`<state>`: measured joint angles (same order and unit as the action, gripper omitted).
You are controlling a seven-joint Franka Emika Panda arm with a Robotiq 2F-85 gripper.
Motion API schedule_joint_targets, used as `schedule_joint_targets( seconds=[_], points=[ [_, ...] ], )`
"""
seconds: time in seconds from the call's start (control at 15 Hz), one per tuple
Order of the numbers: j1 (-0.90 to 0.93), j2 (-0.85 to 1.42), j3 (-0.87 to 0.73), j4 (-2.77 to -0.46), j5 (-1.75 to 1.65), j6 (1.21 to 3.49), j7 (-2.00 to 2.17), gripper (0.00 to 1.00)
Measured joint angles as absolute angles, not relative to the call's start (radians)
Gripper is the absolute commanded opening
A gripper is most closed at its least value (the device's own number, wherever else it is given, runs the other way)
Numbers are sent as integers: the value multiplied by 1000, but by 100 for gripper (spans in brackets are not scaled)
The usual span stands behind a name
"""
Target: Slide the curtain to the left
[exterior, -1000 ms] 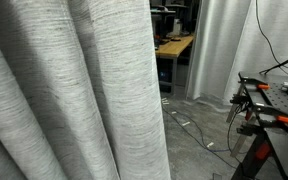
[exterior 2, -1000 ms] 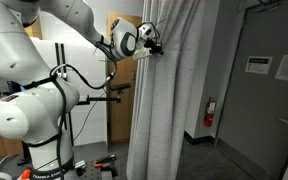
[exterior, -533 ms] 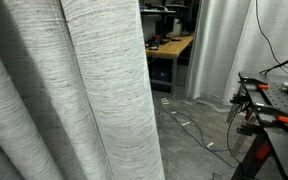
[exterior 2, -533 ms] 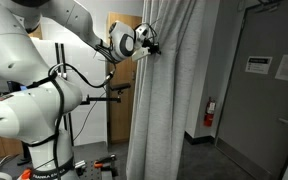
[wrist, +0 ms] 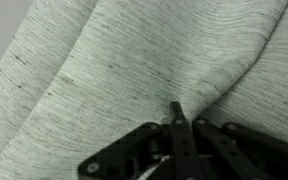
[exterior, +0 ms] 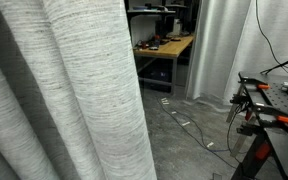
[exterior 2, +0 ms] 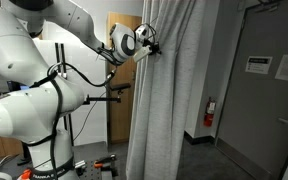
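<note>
The curtain [exterior: 64, 95] is light grey heathered fabric with fine horizontal streaks and deep vertical folds. It fills the left half of an exterior view. In an exterior view it [exterior 2: 169, 100] hangs from ceiling to floor in the middle. My gripper [exterior 2: 152, 43] is at the curtain's left edge, high up, shut on a fold of the fabric. In the wrist view the black fingers [wrist: 178, 118] are pressed together against the curtain [wrist: 114, 60], which creases around them.
A paler white drape [exterior: 229, 45] hangs at the back. A wooden desk [exterior: 164, 47] with items stands behind the curtain's edge. A black stand with orange clamps [exterior: 269, 105] is at the right. A grey door [exterior 2: 269, 90] is right of the curtain.
The curtain's edge has moved left in an exterior view, uncovering more of the desk and room behind. The gripper and arm shifted slightly left with the fabric.
</note>
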<state>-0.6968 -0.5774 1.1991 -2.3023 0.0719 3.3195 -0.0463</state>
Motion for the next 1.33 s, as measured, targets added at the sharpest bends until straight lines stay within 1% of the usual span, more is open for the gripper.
schedule_joint_targets(
  seconds=[0.33,0.93,1.33],
  points=[
    [-736,-591,1231,-2286,47,3325,-46,0],
    [-838,-635,1321,-2271,36,3416,-51,0],
    [-853,-653,1331,-2270,36,3415,-51,0]
  ],
)
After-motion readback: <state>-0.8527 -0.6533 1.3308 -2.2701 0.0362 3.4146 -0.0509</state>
